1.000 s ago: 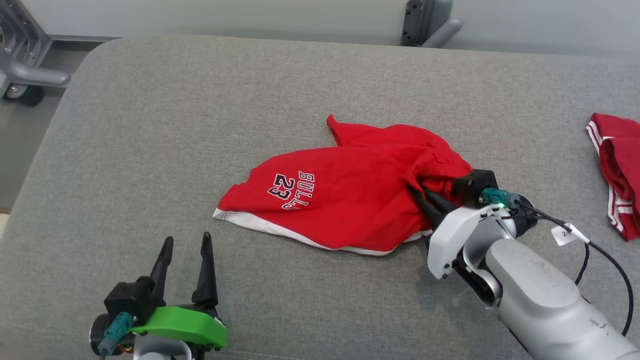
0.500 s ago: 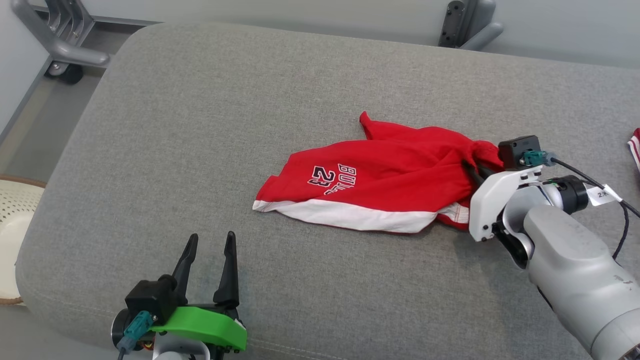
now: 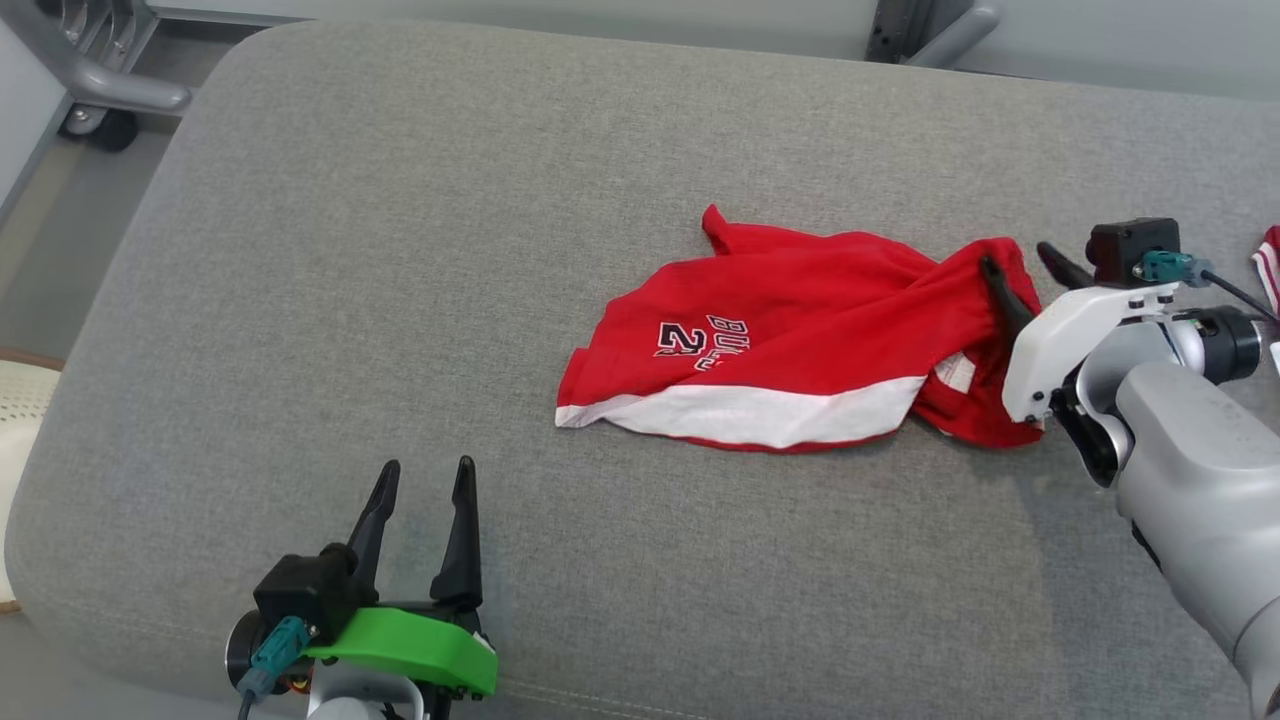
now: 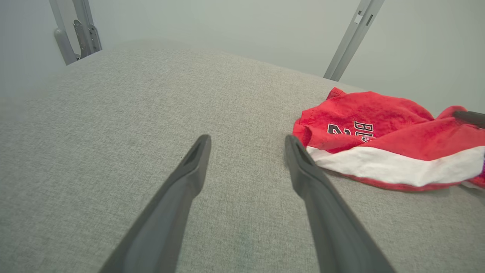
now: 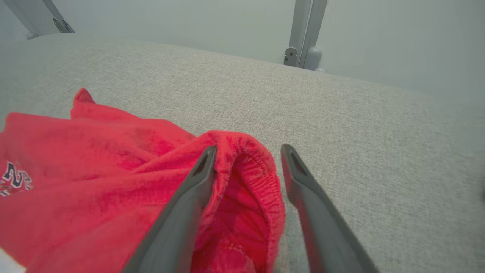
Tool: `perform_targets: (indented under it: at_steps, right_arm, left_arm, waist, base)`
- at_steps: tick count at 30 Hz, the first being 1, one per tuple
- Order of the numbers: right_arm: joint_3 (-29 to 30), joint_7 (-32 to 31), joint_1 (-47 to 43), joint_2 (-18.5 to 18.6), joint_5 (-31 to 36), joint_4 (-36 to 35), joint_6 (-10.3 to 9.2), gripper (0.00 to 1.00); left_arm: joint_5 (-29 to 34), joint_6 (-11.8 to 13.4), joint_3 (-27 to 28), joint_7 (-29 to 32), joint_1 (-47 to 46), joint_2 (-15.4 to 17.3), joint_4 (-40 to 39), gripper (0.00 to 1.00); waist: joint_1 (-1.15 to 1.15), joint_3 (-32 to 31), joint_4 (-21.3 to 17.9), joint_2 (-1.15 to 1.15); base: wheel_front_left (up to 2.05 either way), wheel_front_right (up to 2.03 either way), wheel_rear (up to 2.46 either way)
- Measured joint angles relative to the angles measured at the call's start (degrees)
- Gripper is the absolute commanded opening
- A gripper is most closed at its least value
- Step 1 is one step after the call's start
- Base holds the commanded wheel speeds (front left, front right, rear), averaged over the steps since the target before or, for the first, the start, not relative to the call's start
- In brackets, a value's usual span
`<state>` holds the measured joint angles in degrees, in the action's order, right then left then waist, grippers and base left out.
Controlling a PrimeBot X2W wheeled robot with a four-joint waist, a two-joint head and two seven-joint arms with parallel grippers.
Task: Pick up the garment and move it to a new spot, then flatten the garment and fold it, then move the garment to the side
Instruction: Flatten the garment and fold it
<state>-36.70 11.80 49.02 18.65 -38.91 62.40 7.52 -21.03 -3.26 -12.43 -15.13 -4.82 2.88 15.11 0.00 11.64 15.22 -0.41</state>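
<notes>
Right hand [image 3: 1015, 256] sat low at frame right, fingers parted, one touching the waistband of the crumpled red white-hemmed shorts [image 3: 790, 330], which lay centre-right on the grey fabric cushion [image 3: 400, 250]. Left hand [image 3: 428, 466], lower left, was wide open and empty.

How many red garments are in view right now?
2. The red shorts lie in the middle, at the right gripper; another red garment pokes in at the head view's right edge, mostly cut off. More may lie out of frame.

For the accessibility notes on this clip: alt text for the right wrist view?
The right gripper stands open around the bunched elastic edge of a red garment, which lies crumpled on a grey cushion. A metal post rises behind.
</notes>
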Motion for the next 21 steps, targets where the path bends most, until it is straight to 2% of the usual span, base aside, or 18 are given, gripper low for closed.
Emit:
perform_targets:
  at_steps: [7,13,17,21]
  right_arm:
    - [-3.12,2.12,-0.77,4.86,-2.61,-7.90,0.00,1.00]
    - [-5.70,2.96,-8.18,8.50,-5.38,-19.57,0.00,1.00]
    - [-0.20,3.18,-13.52,10.13,-5.46,-27.16,-0.01,1.00]
    - [8.57,3.19,-20.30,9.06,-0.56,-33.34,-0.01,1.00]
  left_arm:
    - [0.13,-0.01,-0.32,0.00,-0.47,0.00,-0.64,1.00]
    - [0.44,0.01,-0.38,0.00,-0.52,-0.01,-1.62,1.00]
    - [0.73,0.03,0.26,0.00,-0.52,-0.01,-2.36,1.00]
    - [1.12,0.23,1.23,0.00,-0.49,-0.01,-3.56,1.00]
  waist:
    - [0.00,0.17,-2.65,0.00]
    - [0.00,0.23,-4.78,0.00]
    - [0.00,0.28,-5.96,0.00]
    - [0.00,0.12,-7.12,0.00]
  base:
    - [0.00,0.00,0.00]
    - [0.00,0.00,0.00]
    - [0.00,0.00,0.00]
    - [0.00,0.00,0.00]
